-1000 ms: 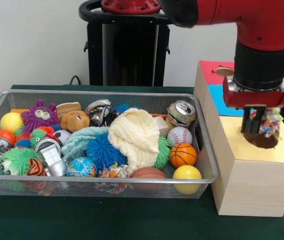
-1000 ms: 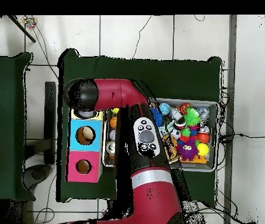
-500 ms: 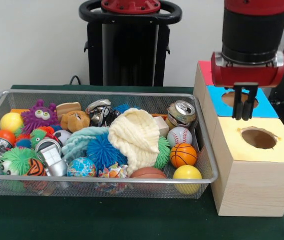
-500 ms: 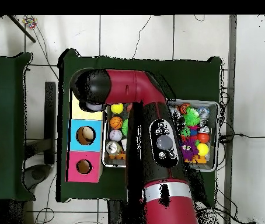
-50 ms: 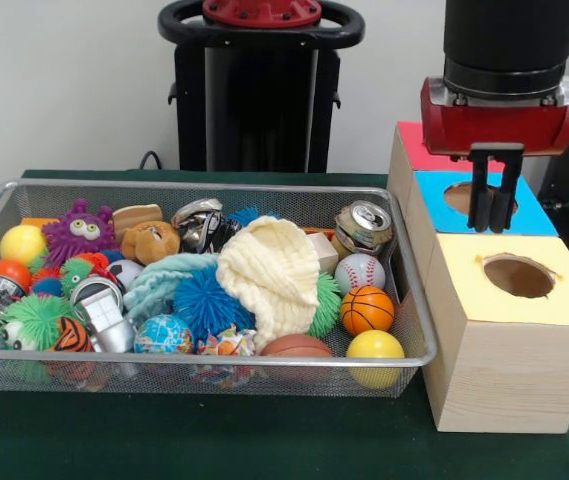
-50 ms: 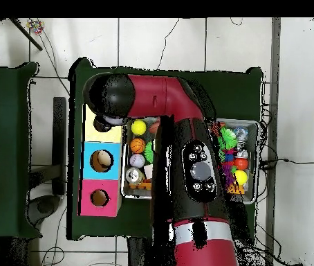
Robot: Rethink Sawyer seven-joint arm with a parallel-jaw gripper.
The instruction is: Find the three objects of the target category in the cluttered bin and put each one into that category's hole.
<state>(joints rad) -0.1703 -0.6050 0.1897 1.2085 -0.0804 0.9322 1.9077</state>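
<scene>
1. The gripper (image 5: 490, 205) hangs above the box (image 5: 509, 330), over the boundary between the blue panel (image 5: 534, 215) and the yellow panel (image 5: 564, 300). Its two fingers are pressed close together with nothing between them: clenched, empty.
2. The yellow hole (image 5: 519, 276) lies just in front of and below the fingertips. Nothing can be made out inside it.
3. The blue hole (image 5: 459, 197) is partly hidden behind the gripper. The red panel (image 5: 414, 150) lies farthest back.
4. In the overhead view the arm (image 6: 187, 166) covers the yellow end of the box and much of the bin (image 6: 253, 125); the gripper itself is hidden there.
5. The wire bin (image 5: 194, 370) stands just beside the box, full of clutter.
6. Near the box end: a can (image 5: 364, 226), a baseball (image 5: 359, 271), a basketball (image 5: 367, 309) and a yellow ball (image 5: 375, 346).
7. Centre: a cream cloth (image 5: 269, 270) lies over a blue spiky ball (image 5: 204, 302).
8. Far end: a purple toy (image 5: 80, 231) beside another yellow ball (image 5: 22, 243).
</scene>
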